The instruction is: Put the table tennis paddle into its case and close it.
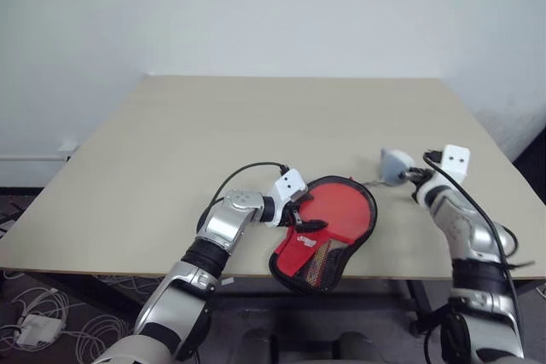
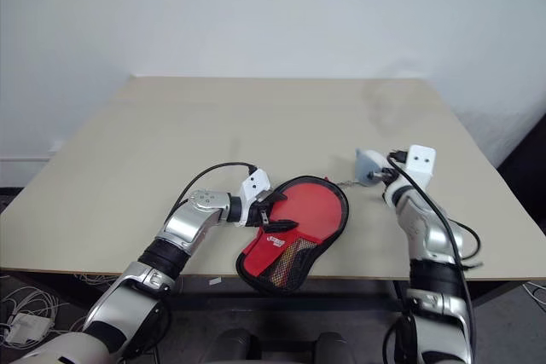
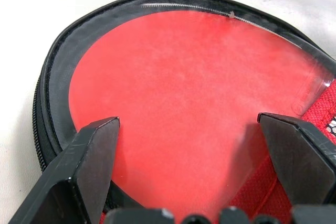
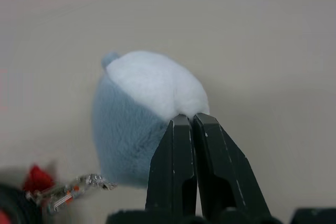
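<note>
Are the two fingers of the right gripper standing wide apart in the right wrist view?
No, the right gripper has its two black fingers pressed together, with their tips at the grey and white pompom charm.

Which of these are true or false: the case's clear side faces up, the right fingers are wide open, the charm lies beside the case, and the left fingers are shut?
1. The black paddle-shaped zip case lies clear side up, red showing through. True.
2. The right gripper has its fingers wide open. False: they are shut, at the fluffy grey pompom charm.
3. The charm lies on the beige table beside the case. False: the right gripper holds it above the table.
4. The left gripper has shut fingers. False: they stand open over the case.
</note>
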{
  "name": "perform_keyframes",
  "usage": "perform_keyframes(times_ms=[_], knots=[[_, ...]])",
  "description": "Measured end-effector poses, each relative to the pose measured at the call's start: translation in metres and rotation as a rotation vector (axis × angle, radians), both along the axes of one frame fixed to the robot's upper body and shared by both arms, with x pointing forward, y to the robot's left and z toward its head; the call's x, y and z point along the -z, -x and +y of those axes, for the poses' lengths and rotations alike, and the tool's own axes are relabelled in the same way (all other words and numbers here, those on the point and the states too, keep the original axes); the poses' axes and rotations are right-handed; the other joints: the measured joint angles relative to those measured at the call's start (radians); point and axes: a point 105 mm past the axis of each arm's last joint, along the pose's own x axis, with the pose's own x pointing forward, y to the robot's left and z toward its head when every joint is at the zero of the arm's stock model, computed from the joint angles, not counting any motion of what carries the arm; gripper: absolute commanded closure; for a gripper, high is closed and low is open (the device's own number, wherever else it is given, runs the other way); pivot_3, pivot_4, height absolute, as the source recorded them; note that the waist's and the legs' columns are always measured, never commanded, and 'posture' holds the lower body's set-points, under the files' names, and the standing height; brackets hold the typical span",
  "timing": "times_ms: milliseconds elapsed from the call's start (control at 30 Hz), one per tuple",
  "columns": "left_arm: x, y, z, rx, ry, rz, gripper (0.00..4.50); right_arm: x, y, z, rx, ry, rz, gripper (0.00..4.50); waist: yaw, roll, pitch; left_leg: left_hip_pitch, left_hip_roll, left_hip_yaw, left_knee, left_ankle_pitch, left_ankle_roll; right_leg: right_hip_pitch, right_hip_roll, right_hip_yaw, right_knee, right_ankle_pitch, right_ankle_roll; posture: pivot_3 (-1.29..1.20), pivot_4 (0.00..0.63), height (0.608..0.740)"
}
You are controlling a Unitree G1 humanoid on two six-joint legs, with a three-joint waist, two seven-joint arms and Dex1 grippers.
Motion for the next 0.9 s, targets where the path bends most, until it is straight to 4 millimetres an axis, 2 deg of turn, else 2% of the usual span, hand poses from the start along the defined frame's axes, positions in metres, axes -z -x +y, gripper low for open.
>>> perform_keyframes(times_ms=[200,367,533,733,833,900], knots=[[0.0,-0.001,-0.006,0.023,-0.008,0.0,0.0,-0.013,0.051,-0.009,-0.025,0.0,0.007,4.48,0.014,0.0,0.0,0.0,0.0,0.0,0.0,-0.001,0.001,0.0,0.0,-0.001,-0.004,0.0,0.0,0.0,0.0,0.728],[0.0,-0.003,-0.009,0.035,-0.013,-0.002,0.0,-0.018,0.09,0.006,-0.15,0.004,0.037,4.48,0.016,0.0,-0.001,0.0,0.001,-0.001,-0.001,-0.001,0.002,0.002,0.0,-0.002,-0.01,-0.001,0.0,0.0,0.0,0.728],[0.001,-0.005,-0.013,0.042,-0.012,0.0,0.0,0.002,0.138,0.037,-0.343,-0.014,0.153,4.48,0.023,-0.001,-0.001,0.0,0.001,-0.001,0.0,-0.002,0.003,0.003,0.0,-0.003,-0.012,-0.003,0.0,0.0,0.0,0.728],[0.002,-0.006,-0.015,0.043,-0.013,0.001,0.0,0.018,0.182,0.05,-0.475,-0.049,0.256,4.48,0.023,-0.003,-0.003,0.0,0.001,-0.001,0.0,-0.003,0.002,0.003,-0.001,-0.003,-0.013,-0.004,0.002,0.0,0.0,0.728],[0.003,-0.006,-0.015,0.043,-0.013,0.004,0.0,0.019,0.195,0.052,-0.514,-0.081,0.265,4.48,0.023,-0.005,-0.004,0.0,0.002,-0.001,0.0,-0.005,-0.002,0.003,-0.001,-0.003,-0.013,-0.005,0.002,0.0,0.0,0.728],[0.004,-0.006,-0.015,0.043,-0.017,0.006,0.0,0.016,0.196,0.05,-0.523,-0.068,0.249,4.48,0.023,-0.007,-0.006,0.0,0.002,-0.001,0.0,-0.005,-0.002,0.003,-0.001,-0.003,-0.013,-0.004,0.002,0.0,0.0,0.728]])
